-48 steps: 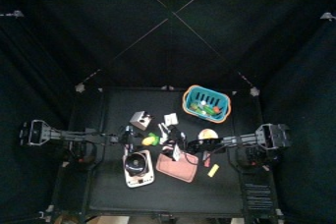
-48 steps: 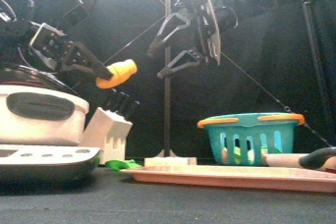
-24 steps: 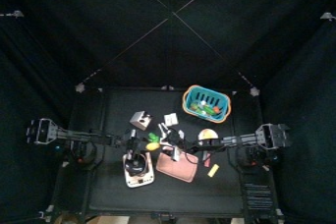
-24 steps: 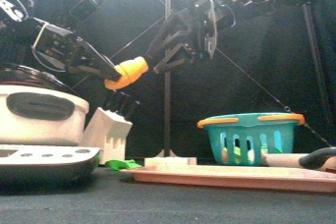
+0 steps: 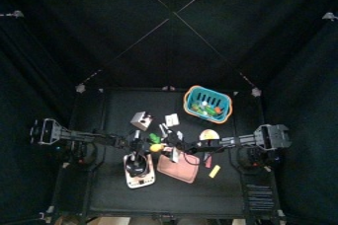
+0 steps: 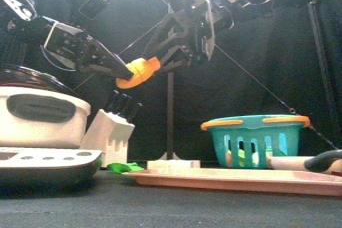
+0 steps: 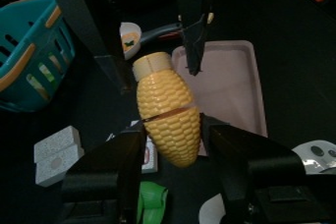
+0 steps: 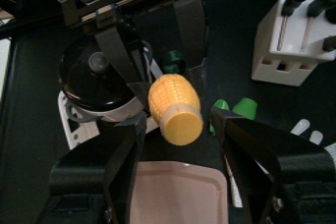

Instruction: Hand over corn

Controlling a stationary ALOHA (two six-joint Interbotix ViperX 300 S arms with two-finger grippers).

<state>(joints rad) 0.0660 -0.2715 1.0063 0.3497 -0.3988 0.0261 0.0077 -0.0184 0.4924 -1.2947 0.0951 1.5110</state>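
The corn (image 6: pixel 139 69) is a stubby yellow cob held in the air above the table's middle. My left gripper (image 6: pixel 118 71) is shut on its rear half. In the left wrist view the corn (image 7: pixel 168 110) stands between the gripper's (image 7: pixel 178 141) two jaws. My right gripper (image 6: pixel 170 52) is open, with its jaws on either side of the corn's free end. In the right wrist view the corn (image 8: pixel 175 108) lies between the open jaws of that gripper (image 8: pixel 178 130). From above, the corn (image 5: pixel 165 150) shows as a small yellow spot between the two arms.
A teal basket (image 6: pixel 257 137) stands at the back right. A pink tray (image 6: pixel 241 180) lies at the front. A white cooker (image 6: pixel 40 112) and a white knife block (image 6: pixel 114 127) are on the left. A green piece (image 6: pixel 123 167) lies on the table.
My left gripper has carried the corn to the right. My right gripper has come left, and its open jaws now flank the corn's end.
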